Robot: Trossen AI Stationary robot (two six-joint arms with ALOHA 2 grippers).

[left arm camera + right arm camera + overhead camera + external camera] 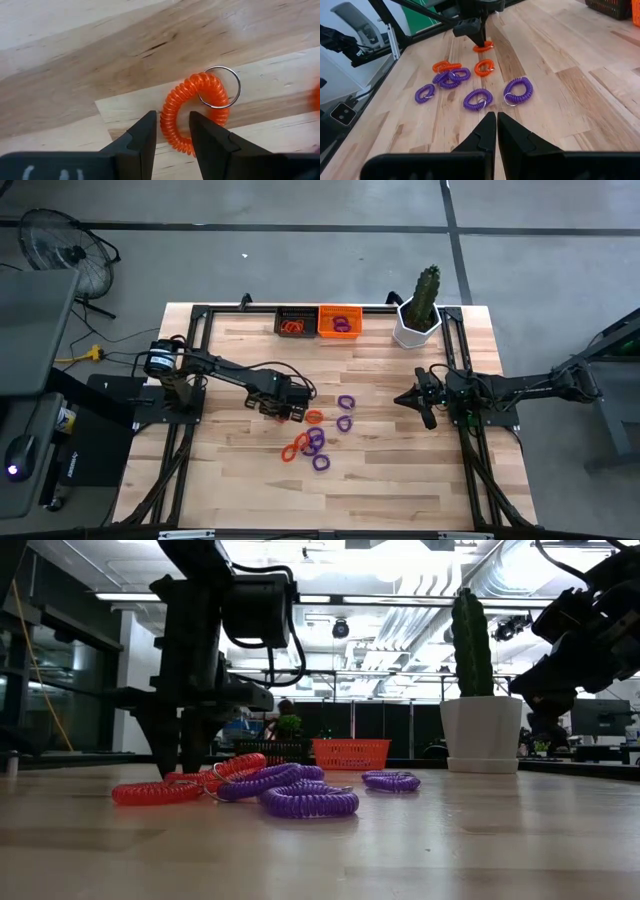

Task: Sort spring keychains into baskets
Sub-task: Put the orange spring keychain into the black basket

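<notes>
No brand, label or writing can be read in any view. Only the left wrist view shows the grip closely: the left hand (170, 131) is partly open, its two dark fingers (143, 137) straddling one side of an orange spring keychain (192, 114) that lies flat on the bench (75, 70), a metal split ring (220, 87) hooked through its coil. From above, that hand (285, 406) sits left of the loose cluster (315, 438) near the bench's middle. The right wrist view gives the clearest count of loose keychains: five purple (518, 90) and four orange, including the one under the left hand. The right hand (497, 131) hovers over bare bench with its fingers nearly together, holding nothing; the high view places it (417, 401) at the right side. That view alone looks into the two baskets at the far edge: the black basket (295, 322) holds orange coils, the orange basket (340, 321) purple ones, too small to count. A cactus pot (416, 328) stands beside them.
</notes>
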